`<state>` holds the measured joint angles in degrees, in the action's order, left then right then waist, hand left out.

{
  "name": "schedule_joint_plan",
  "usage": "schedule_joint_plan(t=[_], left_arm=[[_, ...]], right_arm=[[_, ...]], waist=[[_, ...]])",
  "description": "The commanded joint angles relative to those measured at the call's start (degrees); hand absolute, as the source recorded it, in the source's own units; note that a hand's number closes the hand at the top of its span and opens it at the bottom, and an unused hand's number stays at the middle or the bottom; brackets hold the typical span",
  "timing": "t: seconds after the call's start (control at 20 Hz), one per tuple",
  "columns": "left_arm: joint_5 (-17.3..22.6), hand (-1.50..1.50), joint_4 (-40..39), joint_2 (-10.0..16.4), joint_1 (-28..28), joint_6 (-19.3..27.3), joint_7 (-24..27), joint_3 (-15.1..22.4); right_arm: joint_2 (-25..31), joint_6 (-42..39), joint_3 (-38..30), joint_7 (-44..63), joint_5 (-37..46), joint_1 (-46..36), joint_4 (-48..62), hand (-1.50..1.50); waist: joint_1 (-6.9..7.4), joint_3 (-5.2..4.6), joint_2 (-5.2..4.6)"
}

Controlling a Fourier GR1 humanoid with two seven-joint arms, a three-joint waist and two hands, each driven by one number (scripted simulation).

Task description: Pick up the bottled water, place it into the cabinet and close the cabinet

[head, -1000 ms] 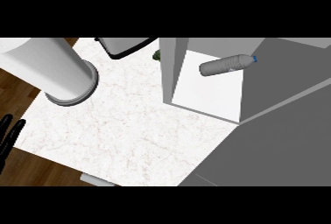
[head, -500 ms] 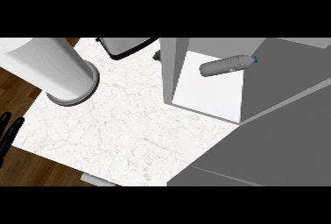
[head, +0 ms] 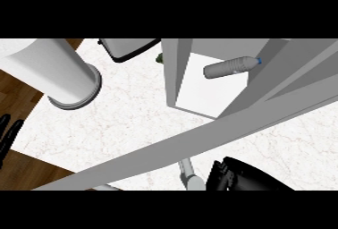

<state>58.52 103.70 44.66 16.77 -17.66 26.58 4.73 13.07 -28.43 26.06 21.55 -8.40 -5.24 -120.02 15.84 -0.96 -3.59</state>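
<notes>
The blue-capped plastic water bottle (head: pixel 230 68) lies on its side inside the white cabinet (head: pixel 198 96), upper right. My right hand (head: pixel 232 177), bottom centre, sits by the grey cabinet door (head: pixel 198 138) slanting across the frame; I cannot tell its finger state. I should push evenly on the door's face until it shuts. My left hand (head: pixel 10 132) rests released at the left edge.

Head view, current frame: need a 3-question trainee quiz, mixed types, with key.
1. True or false: the bottled water stands upright.
2. Which hand shows at the view's lower edge, below the cabinet door? A) left B) right C) neither
3. Fill in: the bottle lies on its side inside the ____.

Key: 1 false, it lies on its side. 2 B, the right hand. 3 cabinet.
</notes>
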Motion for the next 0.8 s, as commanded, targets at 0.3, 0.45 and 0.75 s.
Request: schedule_joint_plan(t=[0.3,0.45,0.75], left_arm=[[0.6,-1.50,-1.8,-0.5,0.8,-0.6,0.0,-0.2],[0.5,-1.50,-2.0,-0.5,0.5,-0.3,0.2,-0.9],[0.8,-1.50,-1.9,-1.6,0.8,-0.7,0.5,-0.4]], right_arm=[[-12.8,17.9,-9.7,7.3,6.5,-22.5,20.1,1.50],[-13.0,23.7,-12.0,7.5,6.9,-29.7,27.1,1.50],[-13.1,33.3,-17.0,5.9,4.2,-40.9,39.3,-1.50]], waist=[[-2.43,0.44,1.06],[-2.87,0.59,1.11],[-2.94,0.74,0.82]])
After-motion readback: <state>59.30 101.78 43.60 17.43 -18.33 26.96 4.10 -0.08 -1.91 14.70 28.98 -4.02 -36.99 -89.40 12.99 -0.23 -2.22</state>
